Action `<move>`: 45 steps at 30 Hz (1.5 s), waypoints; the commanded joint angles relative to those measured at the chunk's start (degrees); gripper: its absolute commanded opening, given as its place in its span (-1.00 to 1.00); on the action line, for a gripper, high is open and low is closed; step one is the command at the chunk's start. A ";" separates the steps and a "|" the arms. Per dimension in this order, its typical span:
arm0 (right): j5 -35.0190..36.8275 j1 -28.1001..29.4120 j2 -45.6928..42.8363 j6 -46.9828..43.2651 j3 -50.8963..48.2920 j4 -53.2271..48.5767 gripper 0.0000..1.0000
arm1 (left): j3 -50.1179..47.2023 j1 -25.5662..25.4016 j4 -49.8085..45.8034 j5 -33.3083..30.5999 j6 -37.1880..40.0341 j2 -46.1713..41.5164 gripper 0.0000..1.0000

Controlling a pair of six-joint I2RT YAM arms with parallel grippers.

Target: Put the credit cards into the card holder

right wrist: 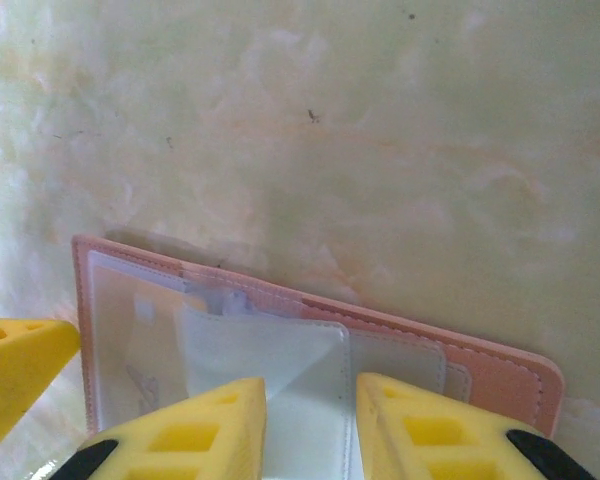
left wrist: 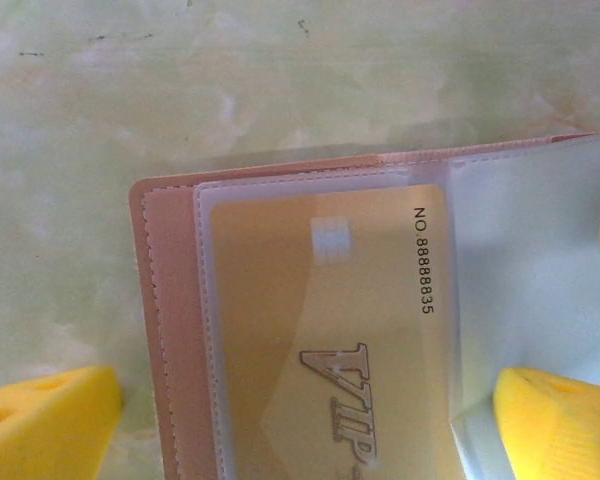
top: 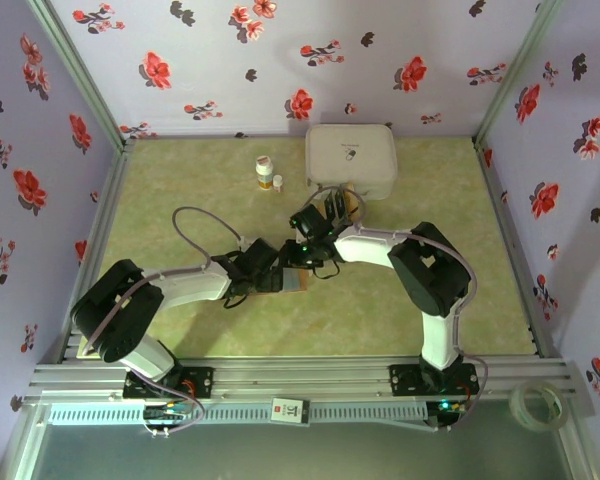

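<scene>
As the card holder [left wrist: 170,330] lies open, a gold card [left wrist: 310,330] sits inside.

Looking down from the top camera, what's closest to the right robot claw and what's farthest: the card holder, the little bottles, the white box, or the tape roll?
1. card holder, directly at the right gripper, mid-table.
2. little bottles and white box, both at the back; too close to call.
3. tape roll, beyond the rail at the near right corner.
</scene>
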 commanded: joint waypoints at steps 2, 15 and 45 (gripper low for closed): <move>-5.85 0.71 0.98 2.70 -0.29 3.37 -0.42 | -1.72 -0.28 -0.63 -0.62 -0.27 0.61 0.93; -4.42 -0.12 -1.02 3.44 -1.17 3.68 -0.45 | -1.92 -0.28 -0.66 -0.77 -0.29 0.07 0.93; -1.18 -1.45 -0.77 1.68 -3.19 1.28 -0.29 | -4.18 -0.29 -1.20 -2.52 -0.38 -4.26 0.88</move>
